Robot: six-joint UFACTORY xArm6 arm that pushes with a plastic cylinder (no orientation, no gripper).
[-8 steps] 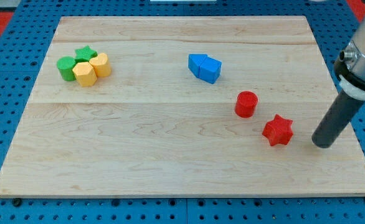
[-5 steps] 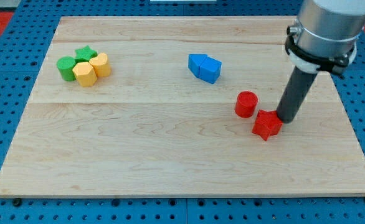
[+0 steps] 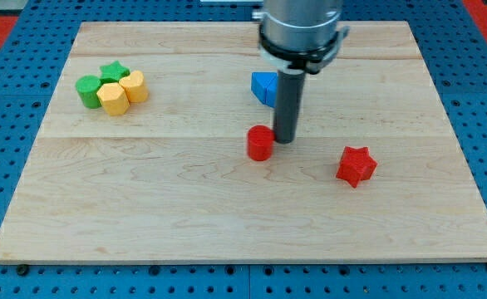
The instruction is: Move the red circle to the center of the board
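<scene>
The red circle (image 3: 260, 143) is a short red cylinder standing near the middle of the wooden board (image 3: 185, 208). My tip (image 3: 284, 139) is right beside it, at its right and slightly toward the view's top, touching or nearly touching it. The rod rises from there and covers part of the blue blocks. The red star (image 3: 356, 165) lies apart, to the view's right of the circle.
Two blue blocks (image 3: 265, 86) sit together just above the tip, partly hidden by the rod. At the view's upper left a green circle (image 3: 88, 90), a green star (image 3: 113, 71), a yellow hexagon and a yellow heart (image 3: 113, 98) (image 3: 134, 85) are clustered together.
The tip swept leftward past the red star, nudging it slightly left, then pushed the red circle left toward the board's middle. The other blocks have not moved.
</scene>
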